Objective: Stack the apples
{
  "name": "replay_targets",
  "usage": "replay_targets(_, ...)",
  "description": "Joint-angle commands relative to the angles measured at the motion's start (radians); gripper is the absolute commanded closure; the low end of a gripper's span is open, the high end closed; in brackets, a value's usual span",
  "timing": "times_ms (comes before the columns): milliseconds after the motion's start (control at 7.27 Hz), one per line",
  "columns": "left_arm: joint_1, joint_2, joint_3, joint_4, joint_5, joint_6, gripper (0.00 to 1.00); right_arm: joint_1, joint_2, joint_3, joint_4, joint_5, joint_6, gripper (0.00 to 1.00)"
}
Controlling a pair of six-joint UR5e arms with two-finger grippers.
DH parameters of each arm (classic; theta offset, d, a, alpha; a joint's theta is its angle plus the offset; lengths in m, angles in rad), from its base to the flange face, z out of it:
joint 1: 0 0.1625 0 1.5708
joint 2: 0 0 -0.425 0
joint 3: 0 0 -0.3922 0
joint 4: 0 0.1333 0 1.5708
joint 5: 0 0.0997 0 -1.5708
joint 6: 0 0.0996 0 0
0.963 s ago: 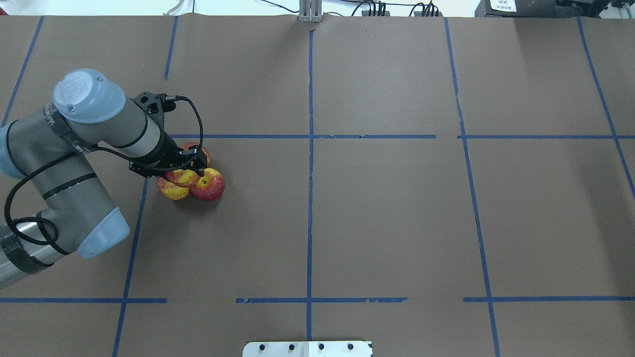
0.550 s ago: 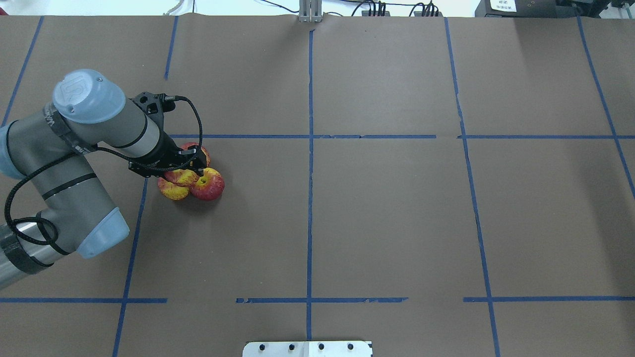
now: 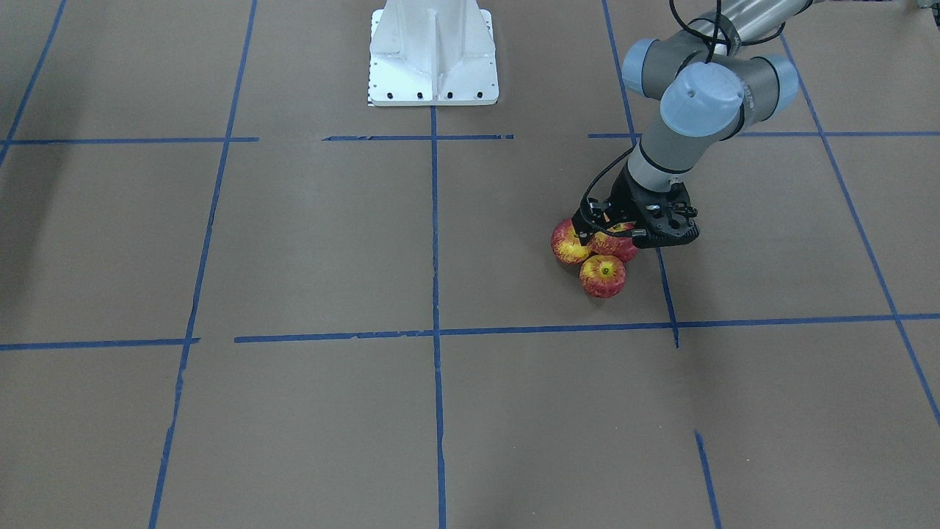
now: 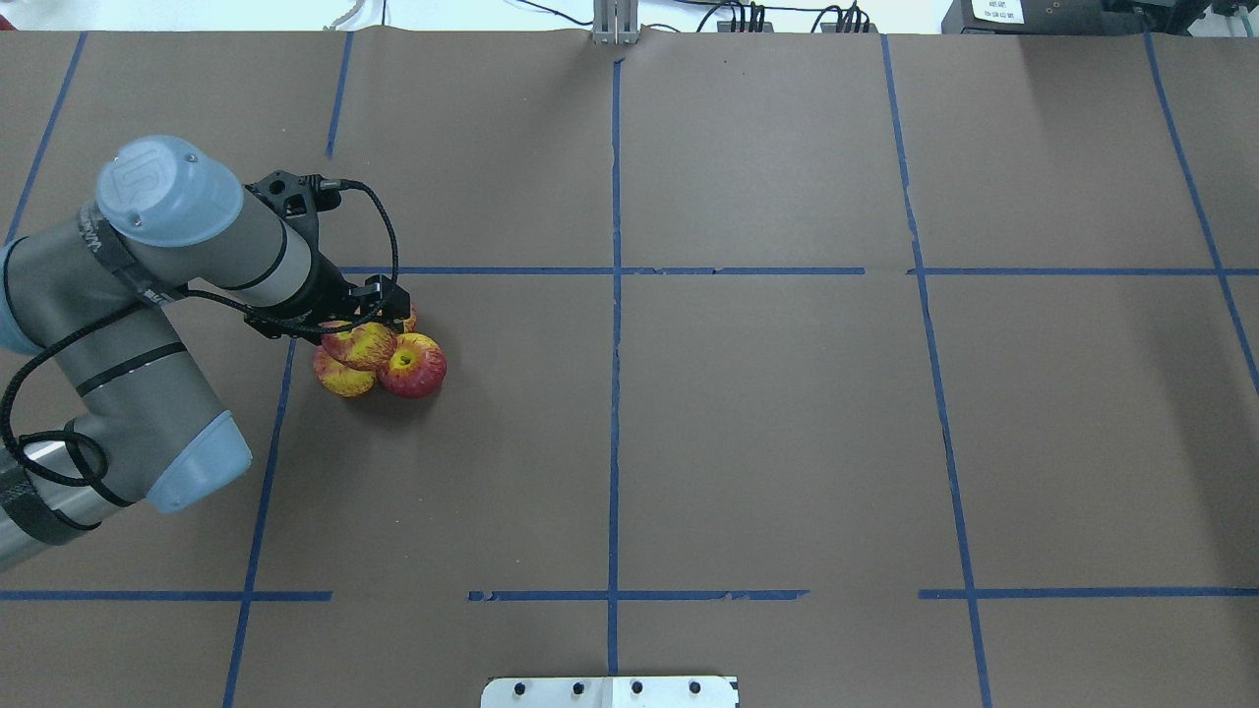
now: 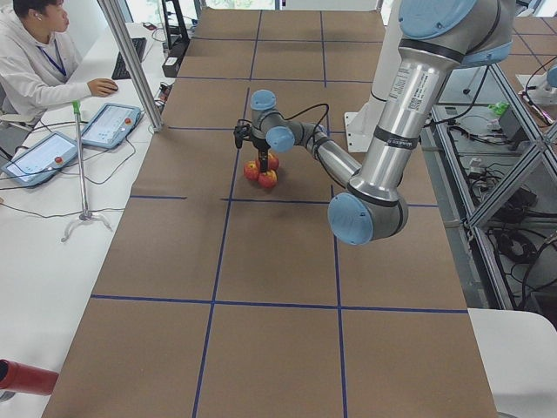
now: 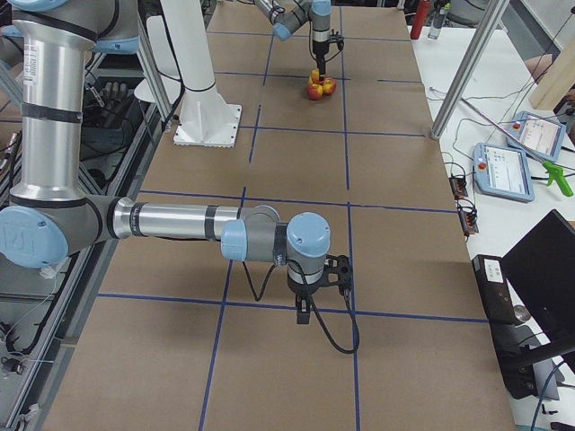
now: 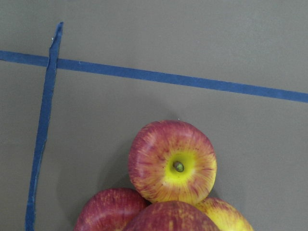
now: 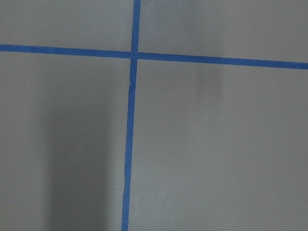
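Four red-and-yellow apples sit in a tight cluster on the brown table. Three rest on the table: one point(image 4: 339, 379), one point(image 4: 415, 367), and a far one point(image 4: 408, 317) mostly hidden by my hand. The fourth apple point(image 4: 360, 344) lies on top of them. In the front-facing view the top apple point(image 3: 617, 247) sits just under my left gripper point(image 3: 615, 229), which is open, empty and just above the stack. The left wrist view shows the stem-up apple point(image 7: 173, 161) and the top apple point(image 7: 171, 217) at its lower edge. My right gripper point(image 6: 304, 312) hovers over bare table far away; it is empty, but I cannot tell whether it is open or closed.
Blue tape lines point(image 4: 615, 295) divide the brown paper table. The white robot base point(image 3: 433, 51) stands at the table's near middle edge. An operator point(image 5: 35, 61) sits with tablets beyond the far side. Bare table surrounds the apples.
My left gripper has let go of the top apple and moved only slightly. The top apple stays on the other three. The apples have not shifted.
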Motion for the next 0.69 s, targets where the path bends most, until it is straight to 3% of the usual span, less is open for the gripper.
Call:
replay_targets(0,-0.048,0.015,-0.117,0.121,-0.004,0.04,0.01,0.0,0.0,0.0,0.0,0.0,0.0,0.0)
replay_targets(275,-0.118,0.05,-0.224,0.216,-0.011,0.149,0.01,0.0,0.0,0.0,0.0,0.0,0.0,0.0)
replay_targets(550,-0.236,0.211,-0.266,0.21,-0.082,0.384,0.01,0.0,0.0,0.0,0.0,0.0,0.0,0.0)
